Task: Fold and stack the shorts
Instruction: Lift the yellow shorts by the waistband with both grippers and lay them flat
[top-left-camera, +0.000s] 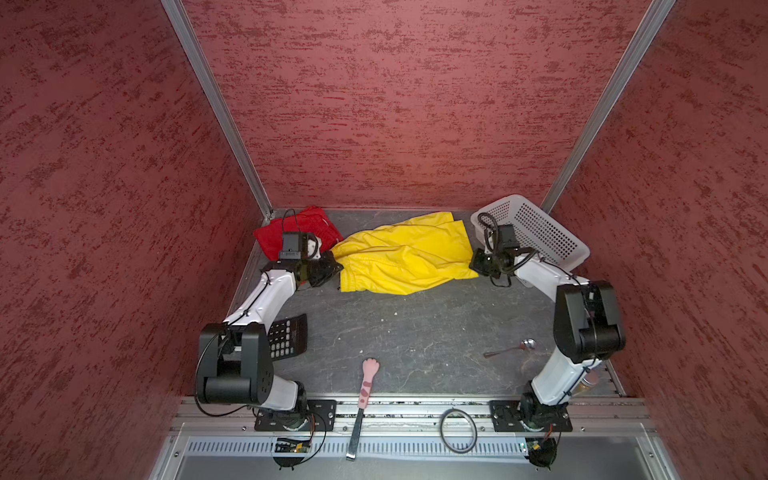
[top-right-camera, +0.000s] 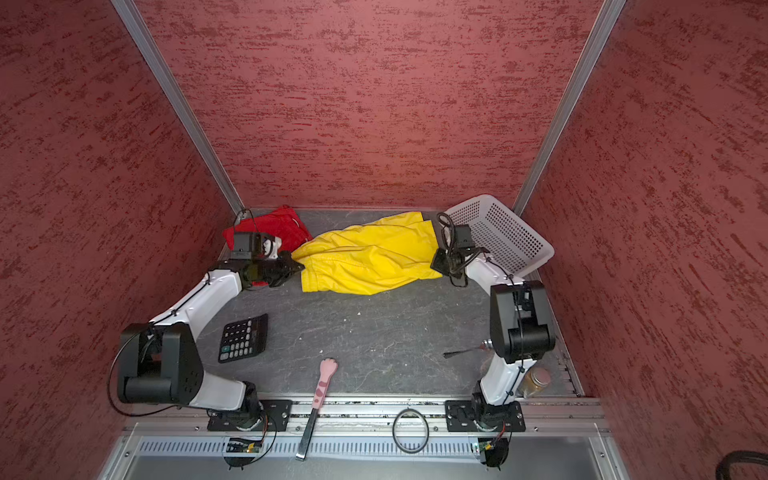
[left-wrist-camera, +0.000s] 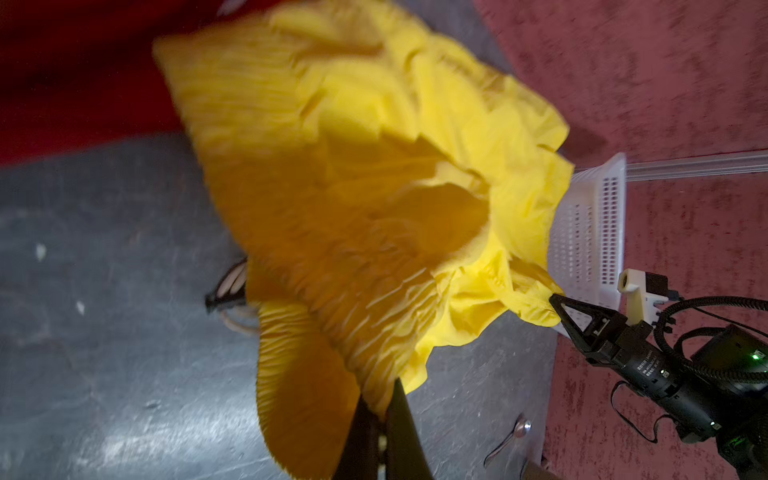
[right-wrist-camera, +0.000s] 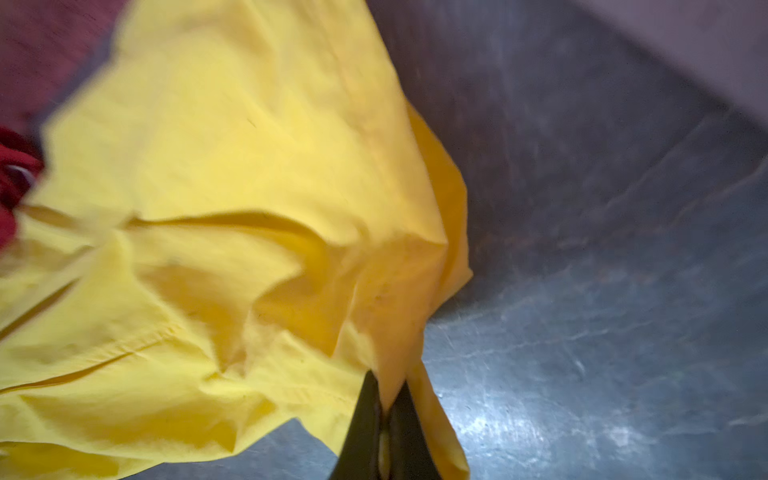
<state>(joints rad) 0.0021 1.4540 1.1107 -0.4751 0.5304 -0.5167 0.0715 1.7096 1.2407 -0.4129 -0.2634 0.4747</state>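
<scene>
Yellow shorts lay across the far half of the grey tabletop, held at both ends: the left gripper was clamped on the ribbed waistband and the right gripper was pinched shut on a hem corner. Red shorts lay crumpled in the far-left corner, just beside the yellow pair. A white perforated basket sat in the far-right corner.

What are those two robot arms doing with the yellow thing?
They're working on folding shorts. The left gripper and the right gripper each pinch one end of the yellow shorts, spread out between them near the back of the table. The red shorts lie in the back left corner, beside the yellow pair, so nothing is stacked yet.
</scene>
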